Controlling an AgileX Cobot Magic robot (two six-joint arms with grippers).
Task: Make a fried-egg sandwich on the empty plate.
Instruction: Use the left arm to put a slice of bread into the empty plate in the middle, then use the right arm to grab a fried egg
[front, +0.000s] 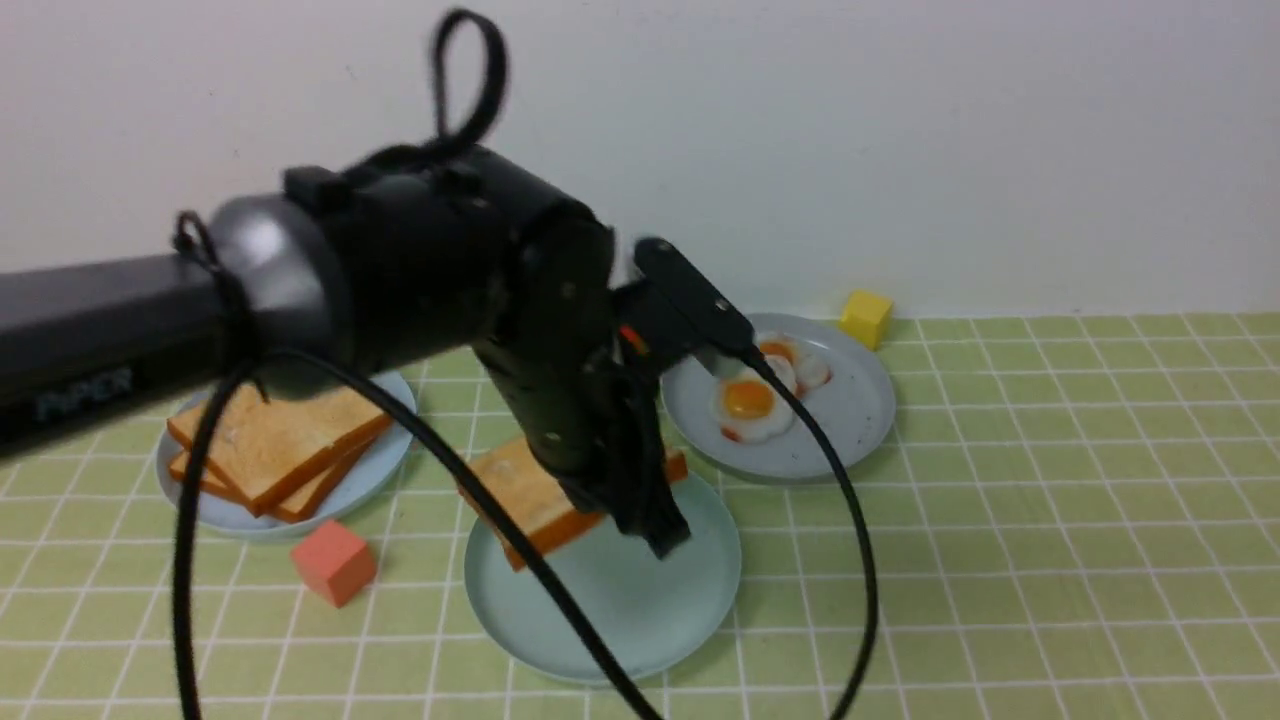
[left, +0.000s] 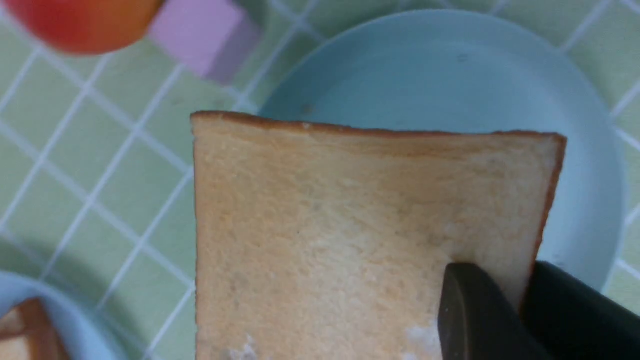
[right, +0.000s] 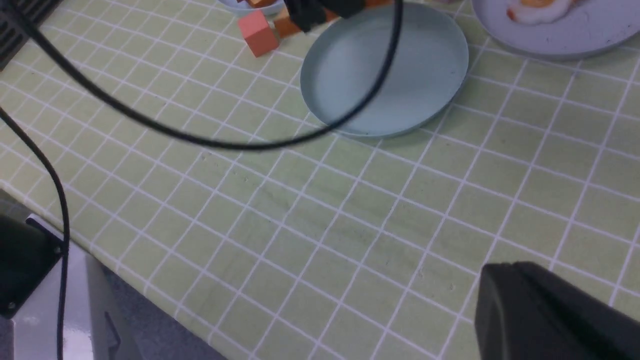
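Green checked tablecloth (front: 1000, 500) with three plates (front: 640, 620) and several colored blocks (front: 336, 562)

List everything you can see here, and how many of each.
Mint plate: one, pale green, front middle
Toast: one slice, golden brown, held over the mint plate
Stacked toast: at least two, golden brown, on the left plate
Left plate: one, pale blue-grey
Far plate: one, blue-grey, beyond the mint plate
Eggs: at least two, white and orange, far plate
Blocks: yellow, coral, purple, one each, beside plates
Round thing: one, red-orange, beside purple block
Cloth: one, green, white grid, underneath
Wall: one, whitish, behind
Left gripper: one, black, gripping toast
Right gripper: one, black, shut
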